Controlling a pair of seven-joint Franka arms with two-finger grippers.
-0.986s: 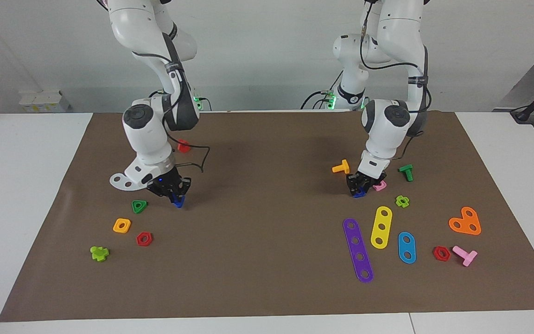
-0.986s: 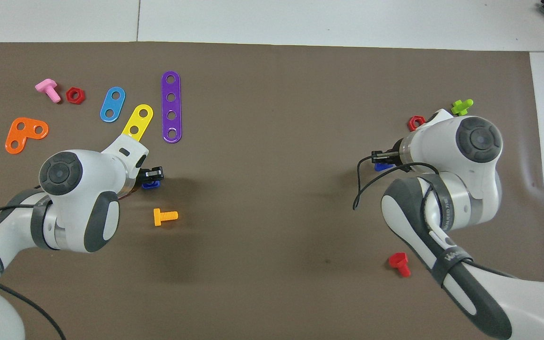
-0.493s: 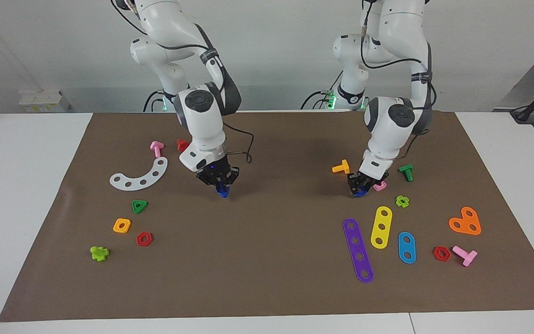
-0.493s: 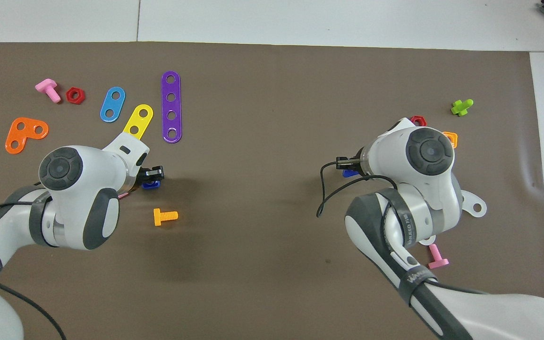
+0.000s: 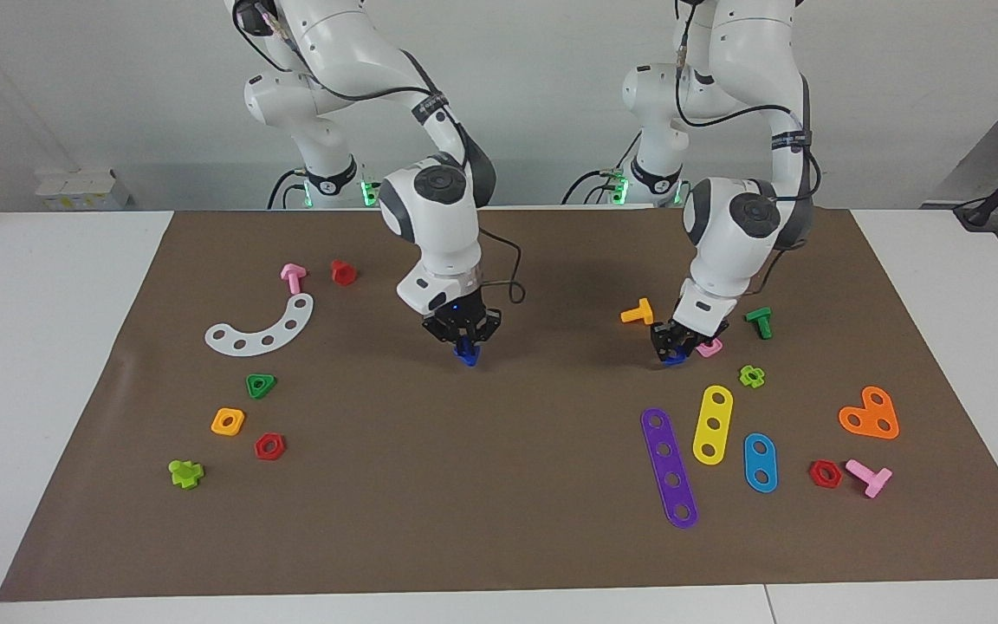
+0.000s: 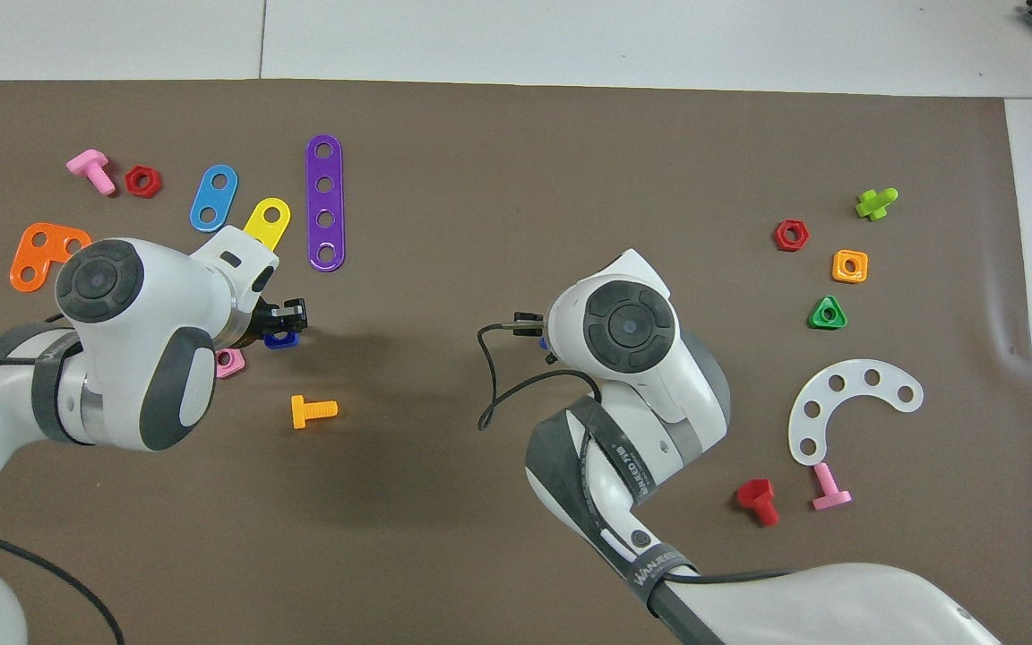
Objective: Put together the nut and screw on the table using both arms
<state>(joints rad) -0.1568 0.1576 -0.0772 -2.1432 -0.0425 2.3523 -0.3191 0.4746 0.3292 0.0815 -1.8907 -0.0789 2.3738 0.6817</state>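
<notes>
My right gripper (image 5: 465,345) hangs just over the middle of the brown mat (image 5: 508,485) of the table. It points down and is shut on the dark-blue screw (image 5: 467,355). In the overhead view its wrist hides nearly all of the screw. My left gripper (image 5: 674,348) is low over the mat toward the left arm's end, shut on the dark-blue nut (image 5: 674,359). The nut (image 6: 280,340) shows under the left gripper (image 6: 288,321), right beside a pink square nut (image 6: 229,363).
An orange screw (image 5: 637,313), a green screw (image 5: 759,322) and coloured strips (image 5: 669,468) lie around the left gripper. Toward the right arm's end lie a white curved strip (image 5: 261,328), a green triangular nut (image 5: 261,386), an orange-yellow square nut (image 5: 228,422) and a red nut (image 5: 269,446).
My right arm has carried the screw from its end of the table to the middle, uncovering the white curved strip. My left gripper has risen slightly with the nut.
</notes>
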